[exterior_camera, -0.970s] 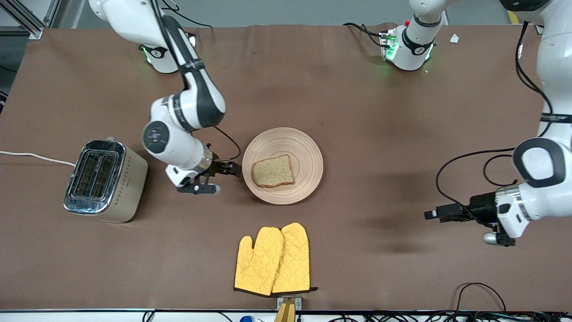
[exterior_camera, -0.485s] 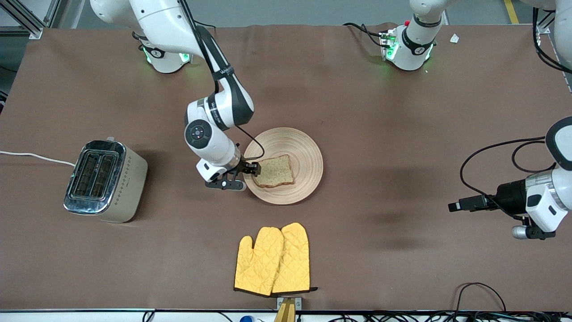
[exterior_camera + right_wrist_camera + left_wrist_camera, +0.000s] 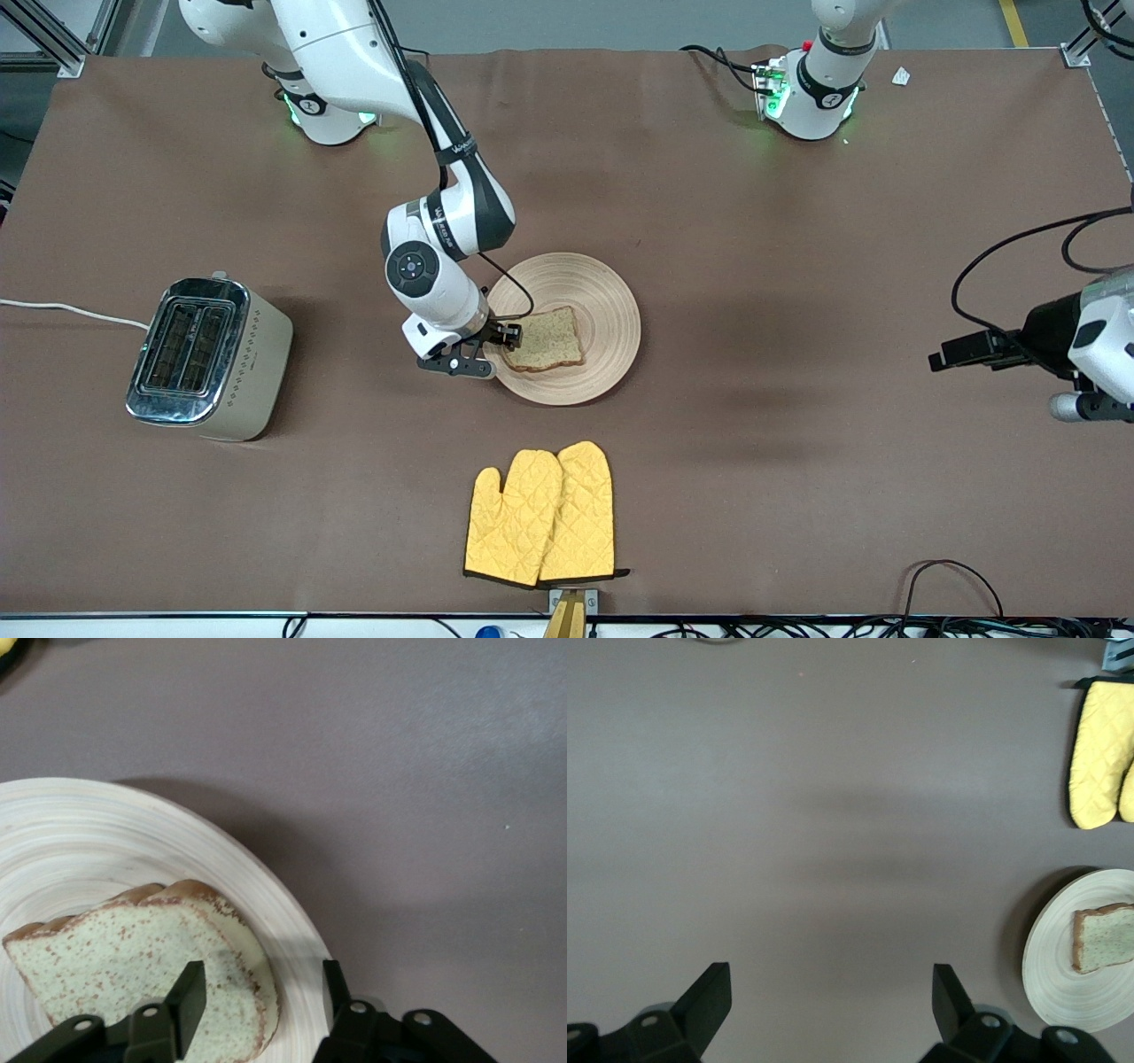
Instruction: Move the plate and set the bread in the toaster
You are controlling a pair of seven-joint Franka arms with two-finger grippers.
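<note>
The bread (image 3: 542,338) is lying on the plate (image 3: 611,301) near the table's middle, w/ the right gripper (image 3: 508,336) sitting low at the slice's edge toward the toaster (image 3: 205,358), its fingers (image 3: 186,992) still open around that edge, one over the slice and one over the plate rim, now closing. The toaster is standing well apart, toward the right arm's end, and yellow mitts (image 3: 542,516) are lying nearer the camera than the plate. The left gripper (image 3: 830,1005) is rising wide open over bare table (image 3: 797,266) at the left arm's end.
</note>
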